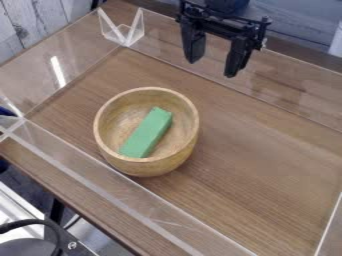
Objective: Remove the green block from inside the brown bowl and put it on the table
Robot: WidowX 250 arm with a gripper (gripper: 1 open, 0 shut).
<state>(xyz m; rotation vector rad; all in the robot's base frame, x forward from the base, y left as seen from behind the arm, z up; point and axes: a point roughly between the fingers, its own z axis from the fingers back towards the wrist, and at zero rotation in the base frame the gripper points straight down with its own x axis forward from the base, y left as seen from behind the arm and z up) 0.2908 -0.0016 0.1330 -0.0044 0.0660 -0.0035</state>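
Note:
The green block (148,132) lies slanted on the bottom of the brown bowl (112,140), which rests on the table (261,150) left of centre. My gripper (218,56) hangs open at the top of the camera view, pointing down, well above and behind the bowl, to its right. Its two dark fingers (195,47) stand apart with nothing between them.
Clear acrylic walls (80,170) edge the tabletop on all sides. A transparent bracket (123,28) stands at the far left corner. Bare wood surface stretches to the right of and behind the bowl.

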